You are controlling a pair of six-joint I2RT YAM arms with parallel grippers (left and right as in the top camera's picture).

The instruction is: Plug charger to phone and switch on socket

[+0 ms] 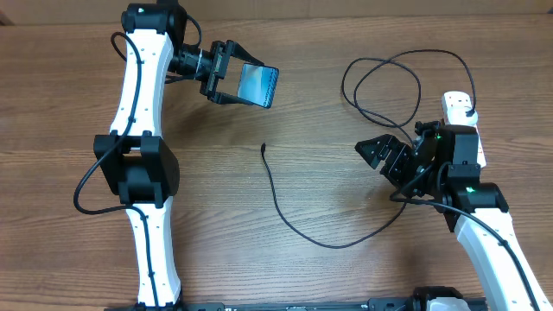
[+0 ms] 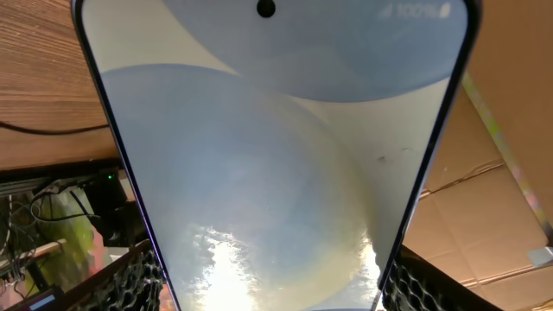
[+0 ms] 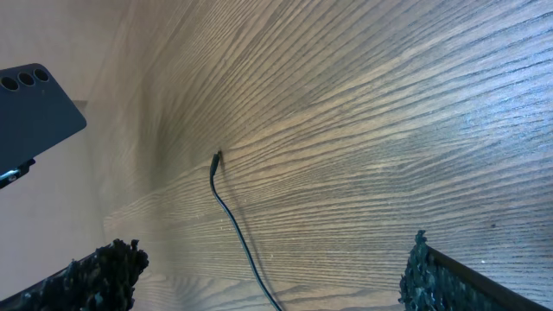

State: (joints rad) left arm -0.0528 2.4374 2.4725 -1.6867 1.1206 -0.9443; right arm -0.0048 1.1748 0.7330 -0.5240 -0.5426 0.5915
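My left gripper (image 1: 226,76) is shut on the phone (image 1: 257,85) and holds it tilted above the table at the back middle. Its light-blue screen fills the left wrist view (image 2: 276,155); its dark back shows in the right wrist view (image 3: 34,112). The charger cable (image 1: 285,212) lies on the wood, its connector tip (image 1: 263,147) free in the middle, also seen in the right wrist view (image 3: 215,159). The cable loops back to the white socket strip (image 1: 460,117) at the right edge. My right gripper (image 1: 380,160) is open and empty, low over the table right of the cable.
The wooden table (image 1: 346,276) carries the cable's loops (image 1: 389,82) at the back right. The right arm covers most of the power strip. Cardboard boxes show behind the phone in the left wrist view (image 2: 492,225).
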